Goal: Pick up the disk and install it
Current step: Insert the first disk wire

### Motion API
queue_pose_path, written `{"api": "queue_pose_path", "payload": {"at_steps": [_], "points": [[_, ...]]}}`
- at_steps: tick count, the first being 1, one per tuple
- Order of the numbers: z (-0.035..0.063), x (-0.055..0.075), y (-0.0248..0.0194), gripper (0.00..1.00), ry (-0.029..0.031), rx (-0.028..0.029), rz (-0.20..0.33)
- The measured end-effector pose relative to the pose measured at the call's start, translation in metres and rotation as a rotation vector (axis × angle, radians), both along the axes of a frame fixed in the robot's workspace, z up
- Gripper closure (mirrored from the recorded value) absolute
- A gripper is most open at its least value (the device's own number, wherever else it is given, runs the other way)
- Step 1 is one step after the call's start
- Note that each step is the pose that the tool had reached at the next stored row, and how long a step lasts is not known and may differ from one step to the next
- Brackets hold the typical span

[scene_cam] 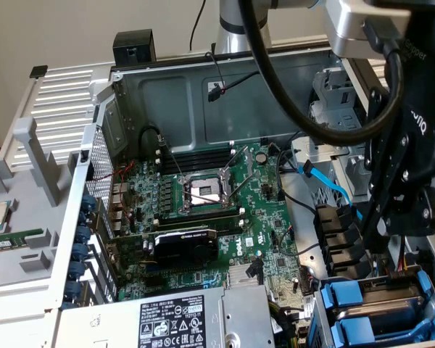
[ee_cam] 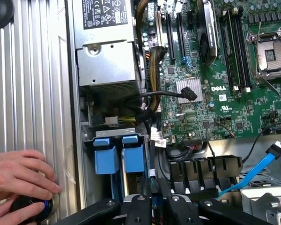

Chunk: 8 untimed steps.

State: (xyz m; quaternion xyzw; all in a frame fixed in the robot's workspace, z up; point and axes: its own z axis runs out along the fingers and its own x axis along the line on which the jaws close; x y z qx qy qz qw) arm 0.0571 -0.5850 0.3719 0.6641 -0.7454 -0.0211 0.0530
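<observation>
Two blue plastic drive frames (ee_cam: 105,157) (ee_cam: 133,157) sit side by side in the bay at the case's corner, next to the power supply. In the exterior view they are at the lower right (scene_cam: 373,304). The disk's silver body and label are hidden, so I cannot tell which frame carries it. My black gripper (scene_cam: 383,233) hangs just above the bay at the exterior view's right. In the wrist view its black linkages (ee_cam: 161,208) stand directly over the near ends of the blue frames.
The open case holds a green motherboard (scene_cam: 203,217) with an open processor socket (scene_cam: 203,192). A grey power-supply box (ee_cam: 107,42) and a blue data cable (ee_cam: 271,157) flank the bay. A person's hand (ee_cam: 18,173) rests on a black knob (ee_cam: 30,208) on the ribbed silver panel.
</observation>
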Motion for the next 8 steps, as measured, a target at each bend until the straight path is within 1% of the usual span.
{"api": "queue_pose_path", "payload": {"at_steps": [1,4,8], "points": [[0.0,0.0,0.0,0.84,0.0001,0.002,0.0],[0.0,0.0,-0.0002,0.84,0.0008,0.0062,-0.001],[0.0,0.0,-0.0002,0.84,0.0009,0.0064,-0.001]]}}
